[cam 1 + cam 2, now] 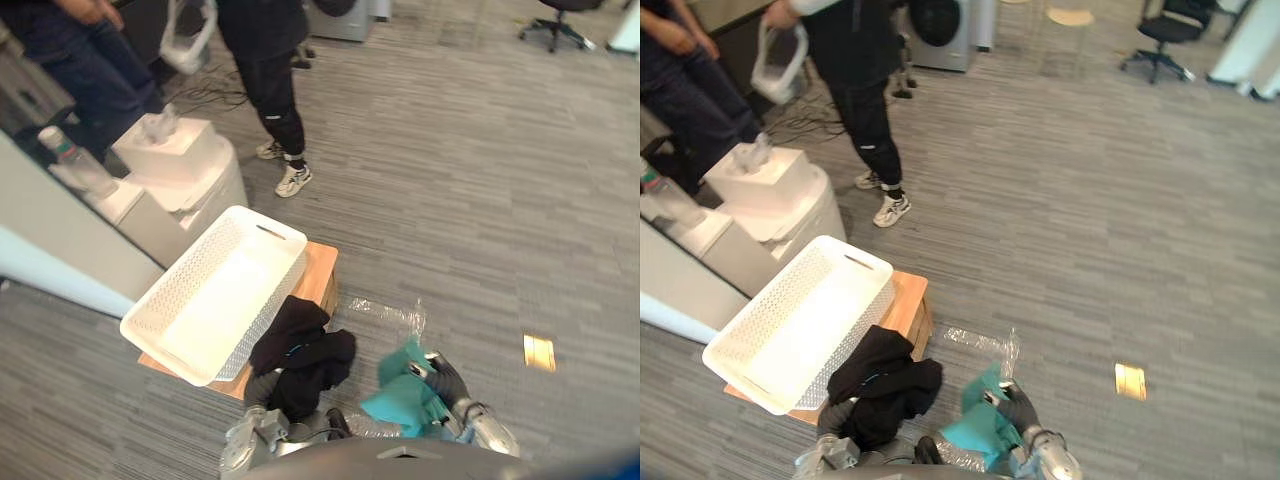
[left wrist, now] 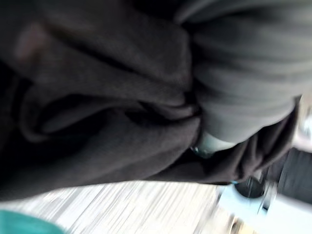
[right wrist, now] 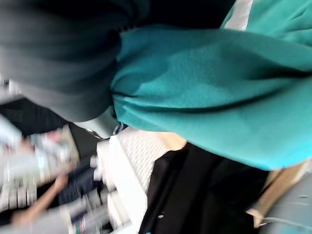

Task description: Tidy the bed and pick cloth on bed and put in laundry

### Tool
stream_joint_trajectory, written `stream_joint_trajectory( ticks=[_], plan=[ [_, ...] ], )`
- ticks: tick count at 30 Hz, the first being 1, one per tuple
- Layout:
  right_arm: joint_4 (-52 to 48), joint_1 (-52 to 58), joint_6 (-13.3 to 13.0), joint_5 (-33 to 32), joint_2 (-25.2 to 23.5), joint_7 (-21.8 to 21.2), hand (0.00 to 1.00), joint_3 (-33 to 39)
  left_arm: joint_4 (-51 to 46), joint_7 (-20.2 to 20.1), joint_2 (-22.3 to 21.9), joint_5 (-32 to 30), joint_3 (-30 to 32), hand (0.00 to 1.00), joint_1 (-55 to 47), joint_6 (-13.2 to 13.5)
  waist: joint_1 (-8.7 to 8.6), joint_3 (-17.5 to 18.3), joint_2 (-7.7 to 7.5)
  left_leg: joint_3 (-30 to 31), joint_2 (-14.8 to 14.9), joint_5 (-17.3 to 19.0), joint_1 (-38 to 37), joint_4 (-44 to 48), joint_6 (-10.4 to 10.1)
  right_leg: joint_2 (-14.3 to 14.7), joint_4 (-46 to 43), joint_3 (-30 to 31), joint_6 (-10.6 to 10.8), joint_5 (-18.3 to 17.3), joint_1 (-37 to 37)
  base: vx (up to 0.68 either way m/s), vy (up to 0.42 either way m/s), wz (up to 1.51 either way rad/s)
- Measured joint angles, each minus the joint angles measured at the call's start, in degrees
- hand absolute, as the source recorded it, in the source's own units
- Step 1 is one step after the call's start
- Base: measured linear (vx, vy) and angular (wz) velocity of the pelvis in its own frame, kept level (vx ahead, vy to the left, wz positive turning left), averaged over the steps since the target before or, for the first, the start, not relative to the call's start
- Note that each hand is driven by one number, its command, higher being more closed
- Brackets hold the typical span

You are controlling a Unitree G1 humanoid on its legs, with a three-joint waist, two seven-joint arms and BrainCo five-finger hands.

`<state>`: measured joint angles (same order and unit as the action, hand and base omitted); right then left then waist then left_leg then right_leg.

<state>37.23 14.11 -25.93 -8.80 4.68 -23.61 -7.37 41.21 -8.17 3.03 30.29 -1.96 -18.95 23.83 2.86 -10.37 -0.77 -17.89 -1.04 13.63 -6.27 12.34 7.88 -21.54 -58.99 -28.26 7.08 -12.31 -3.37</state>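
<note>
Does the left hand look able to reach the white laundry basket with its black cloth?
Probably yes: the left hand, under the black cloth, is right beside the white laundry basket; its top is open, nothing between.

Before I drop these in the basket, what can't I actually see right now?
- Left hand: its grasp is hidden under the black cloth, in the eye and left wrist views.
- Black cloth against the white basket: touching the rim or just in front, unclear.
- Wooden stand: mostly covered by the basket.
- Clear plastic on the floor: partly hidden behind the teal cloth.
</note>
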Motion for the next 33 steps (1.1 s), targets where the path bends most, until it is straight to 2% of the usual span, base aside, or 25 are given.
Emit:
stream_joint_trajectory(
  ticks=[1, 3, 5, 7, 8, 9, 10, 11, 12, 13, 14, 18, 19, 20, 21, 22, 23, 25, 26, 28, 30, 31, 33],
  plan=[
    [-0.3, 0.0, 0.0, 0.0, 0.0, 0.3, 1.00, -0.1, 0.0, 0.1, 0.0, 0.1, 0.0, 1.00, -0.2, 0.0, -0.04, -0.1, 0.12, 1.7, 0.0, -0.2, -0.9, -0.5, -0.2, 0.2, 1.2, 0.3, -0.5, -0.8, 0.2, 0.26, -0.153, 1.56],
    [-0.4, -0.6, -0.1, 0.0, 0.1, 1.0, 1.00, -0.2, 0.0, 1.2, 0.0, 0.7, -0.1, 1.00, 0.1, 0.1, -0.15, -0.7, 0.46, 9.3, 0.8, -1.1, -2.6, -1.6, -1.0, 3.1, 10.8, 3.8, -1.2, -4.0, 2.4, 0.25, -0.221, 1.70],
    [-0.4, -1.1, -0.1, -0.2, 0.5, 1.2, 1.00, -0.2, 0.0, 2.1, 0.0, 2.0, 0.0, 1.00, 0.6, 0.1, -0.12, -1.5, 1.12, 14.7, 2.2, -1.6, -3.3, -1.6, -1.8, 5.8, 19.7, 8.5, -1.3, -4.1, 4.4, 0.15, -0.258, 1.57],
    [-0.4, -1.7, -0.4, -1.8, 0.6, 1.1, 1.00, -0.5, 0.0, 2.3, 0.3, 2.9, 0.5, 1.00, 0.9, 0.3, -0.13, -2.4, 0.67, 20.1, 2.8, -1.8, -3.4, -1.6, -3.9, 7.9, 30.2, 15.2, 0.2, -2.4, 5.3, 0.11, -0.313, 1.56],
    [-0.4, -2.5, -0.8, -2.6, 0.3, 1.0, 1.00, -1.4, -0.2, 2.3, 1.9, 3.0, 1.3, 1.00, 0.6, 1.0, 0.09, -3.1, -1.65, 23.1, 1.6, -1.0, -2.7, -0.8, -5.8, 8.2, 39.3, 20.9, 0.9, 1.4, 4.9, 0.06, -0.415, 1.45],
    [-0.2, -3.2, -1.3, -3.6, -1.7, 0.3, 1.00, -2.4, -0.9, 2.2, 4.3, 4.0, 1.8, 1.00, 0.1, 1.7, 0.86, -3.7, -6.50, 25.3, -1.4, 0.5, -1.9, 0.6, -7.9, 7.0, 44.7, 25.9, 3.0, 7.0, 5.1, 0.06, -0.463, 1.26],
    [0.2, -3.8, -1.2, -3.7, -1.6, 0.1, 1.00, -2.2, 0.5, 2.3, 3.9, 4.3, 2.3, 1.00, 0.9, 1.5, 1.06, -4.2, -6.18, 27.1, -0.8, 1.0, -1.5, 1.7, -8.9, 7.1, 43.3, 24.8, 2.7, 6.0, 5.1, 0.08, -0.409, 1.01],
    [-0.3, -3.9, -1.6, -4.6, -1.0, -0.2, 1.00, -1.9, 0.5, 2.1, 2.2, 4.6, 3.1, 1.00, 0.6, 1.9, 1.06, -3.8, -4.72, 26.9, 0.7, 1.5, 1.2, 5.3, -9.1, 9.0, 43.9, 23.6, 2.9, 4.5, 4.9, 0.10, -0.297, 0.89],
    [-0.4, -4.5, -2.4, -5.4, -0.8, -0.6, 1.00, -1.9, 0.4, 1.9, 0.8, 4.6, 3.8, 1.00, -0.1, 2.5, 0.85, -3.9, -2.43, 27.0, 2.5, 3.2, 3.6, 7.6, -9.1, 11.7, 44.0, 23.9, 2.1, 3.3, 4.4, 0.10, -0.219, 0.79],
    [-0.3, -4.9, -2.7, -5.6, -1.3, -1.0, 1.00, -2.1, 0.5, 1.8, -0.2, 4.6, 4.8, 1.00, -0.5, 3.0, 0.97, -4.4, -1.44, 28.1, 3.5, 4.0, 4.5, 8.9, -9.9, 13.4, 44.0, 24.4, 1.5, 2.9, 3.9, 0.12, -0.218, 0.72],
    [-0.3, -5.0, -2.8, -5.6, -1.5, -1.3, 1.00, -2.6, 0.5, 1.7, -0.8, 4.6, 6.2, 1.00, -1.2, 3.9, 1.40, -4.2, -0.97, 29.5, 4.1, 4.0, 4.7, 8.7, -10.5, 14.7, 44.0, 24.5, 1.2, 2.7, 3.6, 0.14, -0.204, 0.65],
    [-0.3, -5.2, -3.3, -5.9, -2.8, -2.8, 1.00, -6.7, 0.5, 1.0, -2.2, 4.5, 10.3, 1.00, -2.0, 4.7, 2.76, -2.5, -1.78, 32.3, 6.5, 4.0, 4.3, 6.4, -12.4, 16.7, 46.2, 22.0, -1.0, 3.7, 0.9, 0.15, -0.097, 0.42],
    [-0.3, -5.2, -3.2, -6.3, -3.6, -2.9, 1.00, -7.5, 0.5, 0.9, -2.6, 4.5, 11.6, 1.00, -1.9, 4.8, 2.88, -1.3, -2.77, 31.5, 7.3, 3.1, 4.4, 4.4, -12.9, 16.6, 47.2, 21.0, -1.4, 4.0, 0.7, 0.21, -0.091, 0.33],
    [-0.3, -5.4, -2.9, -6.5, -4.3, -2.9, 1.00, -7.6, 0.5, 0.7, -2.8, 4.6, 12.0, 1.00, -1.7, 4.8, 2.89, -0.9, -3.20, 28.0, 9.1, 2.2, 4.4, 2.8, -12.5, 16.2, 47.8, 19.8, -1.5, 4.1, 0.2, 0.17, -0.070, 0.75],
    [-0.3, -5.2, -2.0, -7.2, -4.6, -2.8, 1.00, -7.5, 0.7, -0.7, -3.3, 4.5, 12.4, 1.00, -1.6, 4.7, 1.83, -0.7, -3.78, 17.9, 12.8, 0.4, 4.4, 1.5, -12.0, 15.3, 49.0, 17.1, -1.5, 4.1, -1.6, 0.13, -0.032, 0.88],
    [-0.3, -5.1, -1.7, -7.4, -4.2, -2.7, 1.00, -7.3, 0.7, -0.9, -3.8, 4.5, 12.4, 1.00, -1.6, 4.8, 1.33, -0.7, -3.74, 15.4, 13.5, -0.6, 4.7, 1.6, -12.7, 14.8, 49.5, 16.2, -1.5, 4.1, -2.4, 0.13, 0.047, 1.15],
    [-0.3, -4.8, -0.9, -7.8, -3.5, -2.0, 1.00, -6.4, 0.8, -1.7, -4.6, 4.0, 12.3, 1.00, -1.2, 4.8, 0.94, -0.7, -3.79, 11.3, 13.0, -1.8, 6.4, 3.7, -13.8, 13.2, 50.8, 14.5, -1.2, 3.9, -3.6, 0.10, 0.092, 0.92],
    [-0.2, -3.6, -0.4, -8.6, -3.1, -1.4, 1.00, -4.4, 0.6, -3.2, -4.5, 2.1, 12.0, 1.00, -0.2, 5.6, 1.02, -0.8, -3.71, 4.0, 12.6, -2.4, 10.2, 8.3, -13.0, 11.3, 52.0, 12.3, -0.8, 4.1, -4.3, 0.09, 0.120, 0.94],
    [-0.2, -3.4, -0.4, -8.8, -2.8, -1.1, 1.00, -4.1, 0.6, -3.7, -4.3, 1.6, 11.7, 1.00, -0.1, 5.8, 1.34, -0.9, -3.50, 2.4, 12.0, -2.5, 11.3, 9.6, -12.9, 10.9, 52.4, 11.7, -0.8, 4.1, -4.3, 0.10, 0.129, 0.64],
    [-0.2, -3.4, -0.4, -8.8, -2.8, -1.0, 1.00, -3.7, 0.6, -5.0, -4.3, 1.5, 11.1, 1.00, -0.5, 5.7, 1.76, -1.3, -2.89, 2.8, 10.2, -2.6, 11.3, 9.4, -12.7, 9.8, 53.2, 11.6, -0.8, 4.2, -5.2, 0.09, 0.113, 0.30],
    [-0.2, -2.6, -0.4, -8.4, -2.8, -1.0, 1.00, -1.9, 0.5, -6.4, -4.6, -0.5, 8.8, 1.00, -0.6, 5.7, 1.28, -1.2, -1.72, 4.6, 7.1, -4.6, 9.2, 2.8, -11.4, 8.5, 53.7, 11.8, -0.9, 4.4, -5.1, 0.04, 0.082, 0.39],
    [-0.2, -2.4, -0.4, -8.1, -2.7, -1.0, 1.00, -1.5, 0.5, -6.9, -4.6, -0.6, 8.3, 1.00, -0.6, 5.7, 1.09, -1.2, -1.66, 4.8, 6.6, -5.4, 8.5, 0.5, -11.2, 8.4, 53.9, 11.8, -0.9, 4.5, -5.1, -0.01, 0.017, 0.35],
    [0.1, -2.3, -0.4, -7.1, -2.2, -1.0, 1.00, 0.1, 0.5, -8.2, -4.2, -0.5, 6.9, 1.00, -0.6, 5.6, 0.80, -1.1, -1.53, 5.5, 5.2, -11.5, 4.0, -10.0, -11.2, 8.4, 53.8, 12.5, -1.2, 4.7, -5.0, -0.03, -0.028, 0.18]
  ],
)
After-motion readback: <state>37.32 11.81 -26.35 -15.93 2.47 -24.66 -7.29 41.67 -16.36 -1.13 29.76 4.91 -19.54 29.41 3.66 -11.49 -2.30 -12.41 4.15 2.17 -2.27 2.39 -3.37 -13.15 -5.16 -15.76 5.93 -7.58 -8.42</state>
